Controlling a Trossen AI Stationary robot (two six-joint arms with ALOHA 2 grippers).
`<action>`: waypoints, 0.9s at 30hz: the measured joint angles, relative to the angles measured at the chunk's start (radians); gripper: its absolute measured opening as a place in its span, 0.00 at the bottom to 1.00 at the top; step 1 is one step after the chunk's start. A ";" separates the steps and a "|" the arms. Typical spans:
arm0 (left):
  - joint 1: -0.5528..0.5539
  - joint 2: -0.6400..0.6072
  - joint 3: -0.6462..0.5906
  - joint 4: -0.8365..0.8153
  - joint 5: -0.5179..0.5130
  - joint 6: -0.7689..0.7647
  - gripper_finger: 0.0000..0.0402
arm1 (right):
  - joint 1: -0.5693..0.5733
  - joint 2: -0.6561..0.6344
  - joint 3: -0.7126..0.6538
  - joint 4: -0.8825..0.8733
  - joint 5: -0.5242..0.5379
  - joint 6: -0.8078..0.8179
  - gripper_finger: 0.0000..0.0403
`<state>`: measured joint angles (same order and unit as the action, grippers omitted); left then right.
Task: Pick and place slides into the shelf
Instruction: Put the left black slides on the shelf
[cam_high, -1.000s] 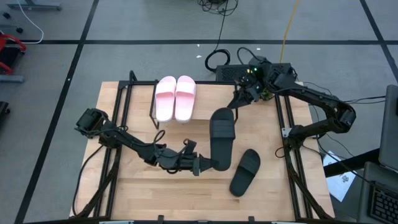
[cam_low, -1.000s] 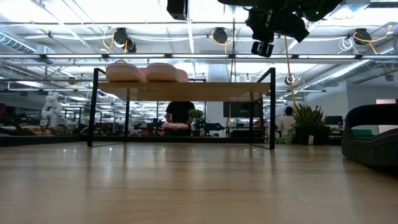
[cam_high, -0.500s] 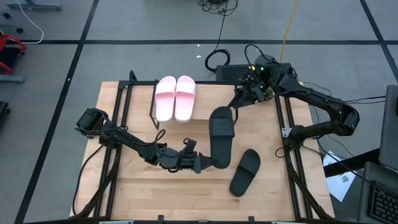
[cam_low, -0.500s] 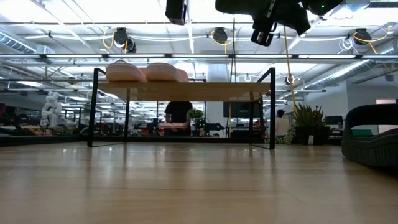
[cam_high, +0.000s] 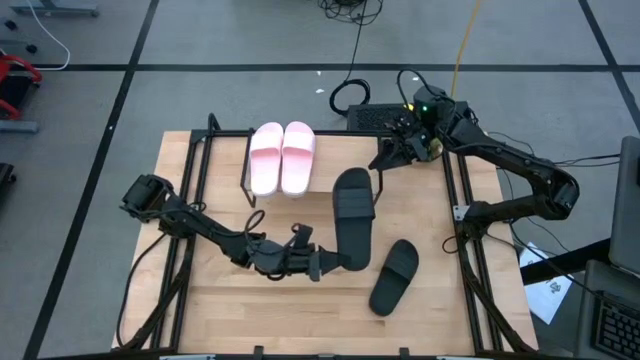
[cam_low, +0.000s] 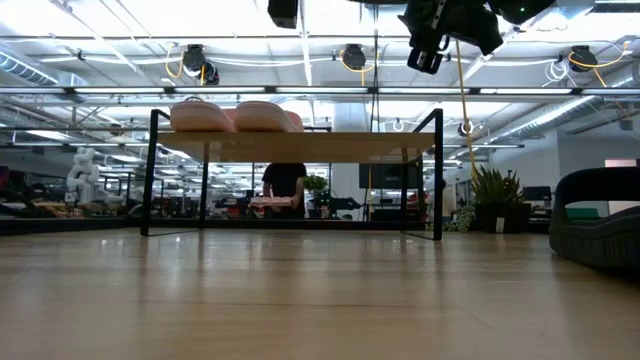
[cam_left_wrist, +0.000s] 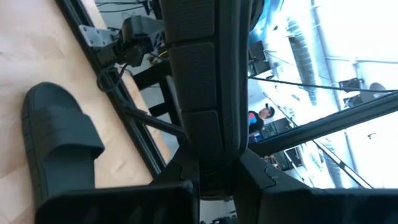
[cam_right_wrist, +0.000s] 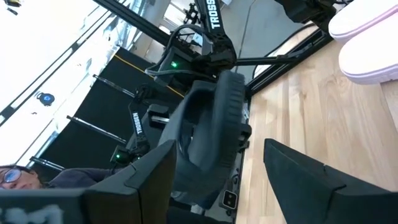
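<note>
A black slide (cam_high: 352, 215) is held in the air by my left gripper (cam_high: 325, 264), which is shut on it. Its strap faces up and its toe points toward the far edge. My right gripper (cam_high: 385, 160) is open and hovers high by that toe (cam_high: 352, 178). In the right wrist view its fingers stand either side of the slide (cam_right_wrist: 214, 127), apart from it. The second black slide (cam_high: 394, 276) lies flat on the table. The pink pair (cam_high: 282, 157) rests sole-down on the shelf's board top (cam_low: 300, 146). My left gripper pinches the black slide's heel end (cam_left_wrist: 214, 155) between its two fingers. The fingers come roughly level from the table's left side, across the slide's length. The slide is lifted clear of the table and reaches from the fingers toward the far edge.
The shelf's black metal legs (cam_low: 438, 170) stand at the table's far side, with open room under the board. Black frame rails (cam_high: 462, 215) run along the table's right and left sides. A person (cam_low: 285, 185) is in the room behind the shelf.
My right gripper has risen a little, staying by the slide's toe. The held slide's toe end has drifted slightly toward the far left, while my left gripper keeps its hold on the heel.
</note>
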<state>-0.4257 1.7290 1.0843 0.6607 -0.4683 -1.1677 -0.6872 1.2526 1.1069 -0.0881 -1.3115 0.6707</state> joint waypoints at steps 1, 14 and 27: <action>0.002 0.000 0.000 0.001 0.000 0.002 0.09 | 0.001 0.000 0.000 0.000 0.001 0.003 0.58; 0.064 0.000 0.000 -0.005 0.077 0.005 0.09 | 0.051 0.000 0.000 0.001 0.056 0.018 0.58; 0.131 0.000 0.000 -0.005 0.159 0.032 0.09 | 0.080 0.004 -0.001 0.003 0.122 0.001 0.58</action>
<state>-0.2949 1.7290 1.0843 0.6555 -0.3095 -1.1355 -0.6071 1.2561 1.1061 -0.0855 -1.1899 0.6721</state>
